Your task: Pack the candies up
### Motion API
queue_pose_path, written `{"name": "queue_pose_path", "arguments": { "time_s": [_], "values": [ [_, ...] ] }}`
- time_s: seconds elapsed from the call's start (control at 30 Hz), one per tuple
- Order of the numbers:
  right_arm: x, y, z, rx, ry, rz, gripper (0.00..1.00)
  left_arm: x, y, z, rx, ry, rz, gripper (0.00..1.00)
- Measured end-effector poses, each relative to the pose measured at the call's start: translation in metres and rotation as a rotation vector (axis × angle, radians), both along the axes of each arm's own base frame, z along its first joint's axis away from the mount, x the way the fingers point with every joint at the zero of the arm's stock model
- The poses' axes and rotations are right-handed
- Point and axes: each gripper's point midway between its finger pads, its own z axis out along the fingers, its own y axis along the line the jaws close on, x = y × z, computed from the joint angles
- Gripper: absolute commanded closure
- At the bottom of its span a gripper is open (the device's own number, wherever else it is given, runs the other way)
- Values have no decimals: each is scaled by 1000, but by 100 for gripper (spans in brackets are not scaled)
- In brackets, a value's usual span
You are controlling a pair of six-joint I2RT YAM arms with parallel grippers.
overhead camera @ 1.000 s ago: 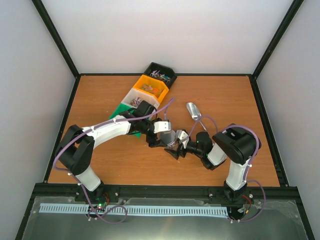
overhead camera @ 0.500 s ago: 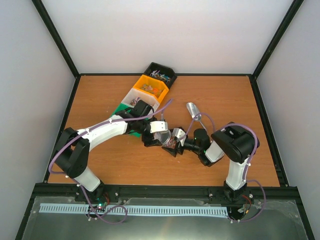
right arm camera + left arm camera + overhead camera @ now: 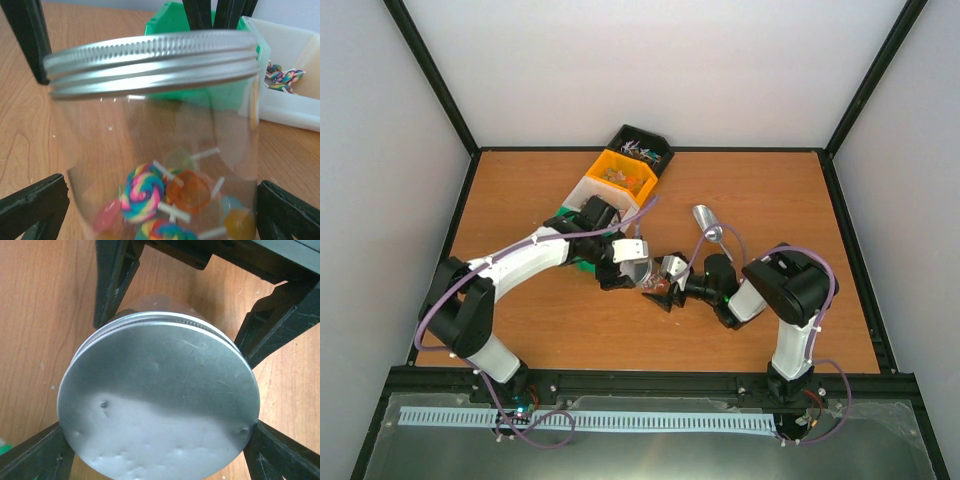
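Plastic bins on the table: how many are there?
4, in a diagonal row: the black bin farthest back, then the orange bin, the white bin, and the green bin nearest, partly covered by the left arm. Another could hide under that arm.

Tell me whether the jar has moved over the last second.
Yes. The jar has shifted left, away from the metal scoop and closer to the green bin, which both stayed put.

No legible text, label or number anywhere.
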Motion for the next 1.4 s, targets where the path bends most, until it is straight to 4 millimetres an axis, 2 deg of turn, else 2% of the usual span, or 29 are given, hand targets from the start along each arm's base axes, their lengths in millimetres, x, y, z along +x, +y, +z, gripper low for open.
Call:
{"name": "queue_pose_path", "arguments": {
  "time_s": [0.23, 0.37, 0.53, 0.83, 1.17, 1.4],
  "values": [
    [-1, 0, -13, -36, 40, -2, 0, 7, 13, 3, 30, -22, 39, 42],
    [-4, 0, -14, -35, 49, 9, 0, 11, 15, 6, 35, -31, 51, 37],
    [-5, 0, -15, -31, 61, 12, 0, 15, 13, 12, 33, -30, 54, 16],
    [-5, 0, -1, -8, 63, 5, 0, 22, 4, 18, 14, -1, 71, 1],
    [-4, -3, -4, -27, 100, -5, 0, 24, -2, 26, -24, 10, 86, 0],
    [10, -15, 19, 4, 90, -56, 0, 28, -4, 41, -65, -1, 135, 0]
  ]
}}
